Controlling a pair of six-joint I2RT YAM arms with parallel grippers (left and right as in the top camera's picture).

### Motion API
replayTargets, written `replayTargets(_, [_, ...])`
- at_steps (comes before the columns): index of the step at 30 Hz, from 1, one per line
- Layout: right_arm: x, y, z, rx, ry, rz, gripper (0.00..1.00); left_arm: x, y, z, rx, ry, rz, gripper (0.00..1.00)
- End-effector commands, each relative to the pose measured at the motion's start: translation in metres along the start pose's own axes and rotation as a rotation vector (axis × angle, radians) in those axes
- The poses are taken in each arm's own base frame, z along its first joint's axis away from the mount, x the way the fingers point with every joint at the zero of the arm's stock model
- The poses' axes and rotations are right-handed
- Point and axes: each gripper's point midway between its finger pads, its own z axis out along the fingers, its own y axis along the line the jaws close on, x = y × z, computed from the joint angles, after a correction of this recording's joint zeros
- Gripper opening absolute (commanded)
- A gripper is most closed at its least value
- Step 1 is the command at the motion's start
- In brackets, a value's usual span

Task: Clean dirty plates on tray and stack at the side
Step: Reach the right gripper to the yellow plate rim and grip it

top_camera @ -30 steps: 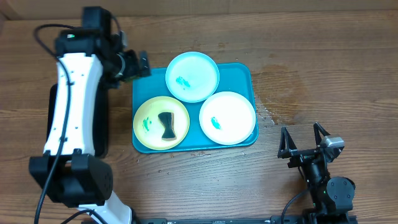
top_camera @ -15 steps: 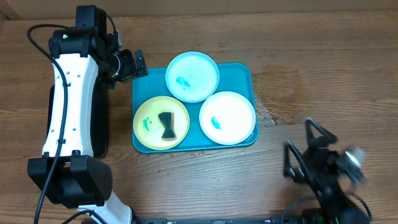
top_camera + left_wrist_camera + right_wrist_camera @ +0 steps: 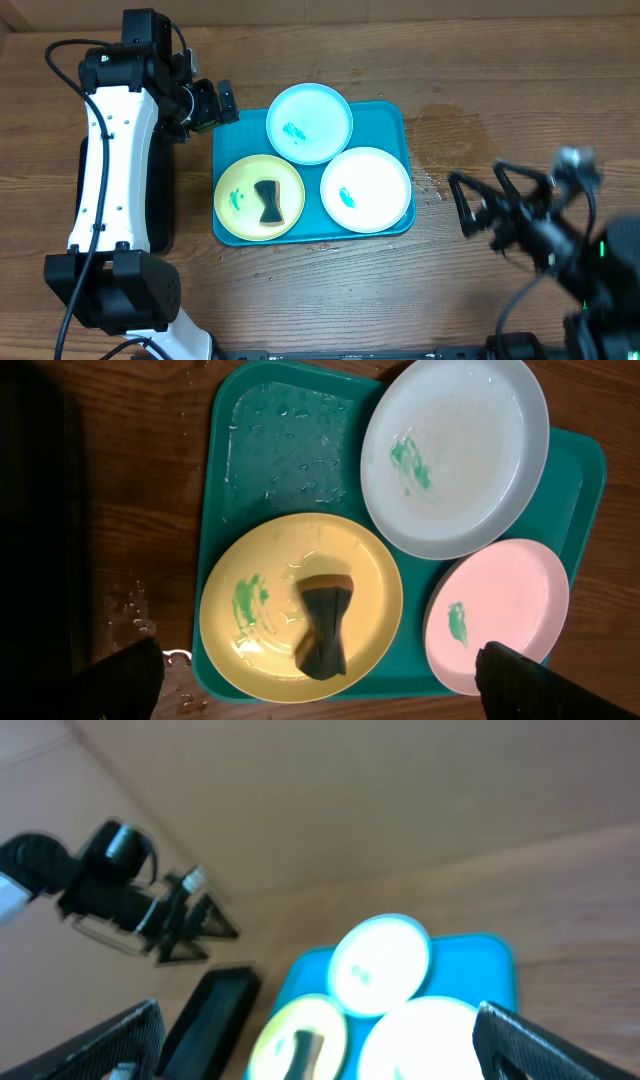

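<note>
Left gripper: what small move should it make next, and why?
Probably lower the left gripper toward the dark sponge lying on the yellow-green plate. Its jaws stand open and empty, and green smears show on that plate, the light blue plate and the white plate, all on the tray.

Bright even light; right-wrist view blurred.

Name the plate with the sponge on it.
The yellow-green plate: a dark sponge lies on it; the light blue plate and white plate carry only green smears.
</note>
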Motion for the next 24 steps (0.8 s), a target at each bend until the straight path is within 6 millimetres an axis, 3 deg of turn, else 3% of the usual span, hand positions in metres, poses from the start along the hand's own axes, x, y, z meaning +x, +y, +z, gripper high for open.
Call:
replayTargets(1, [-0.006,0.049,0.029,-0.326,0.189,-0.015,1.00,0.000,-0.005,-0.002,0.024,-0.002,-0.006,1.00])
replayTargets(4, [-0.006,0.068,0.054,-0.484,0.265,-0.027,0.99,0.000,-0.005,-0.002,0.024,-0.002,-0.006,1.00])
replayTargets(6, [0.008,0.068,0.082,-0.467,0.353,0.015,0.89,0.000,-0.005,-0.002,0.023,-0.002,-0.006,1.00])
replayTargets(8, [0.038,0.060,0.115,-0.347,0.478,0.050,0.90,0.000,-0.005,-0.002,0.024,-0.002,-0.006,1.00])
replayTargets(10, [0.075,0.046,0.144,-0.165,0.616,0.041,1.00,0.000,-0.005,-0.002,0.024,-0.002,-0.006,1.00])
replayTargets(11, [0.106,0.028,0.169,0.036,0.724,0.000,1.00,-0.001,-0.005,-0.002,0.024,-0.003,-0.006,1.00])
replayTargets(13, [0.125,0.021,0.190,0.146,0.776,-0.023,1.00,-0.001,-0.005,-0.002,0.024,-0.003,-0.006,1.00])
replayTargets(21, [0.214,0.033,0.276,0.106,0.836,-0.100,1.00,-0.001,-0.005,-0.002,0.021,-0.006,-0.005,1.00])
replayTargets(24, [0.238,0.013,0.287,0.167,0.868,-0.116,0.56,-0.001,-0.005,-0.002,0.021,-0.006,-0.005,1.00])
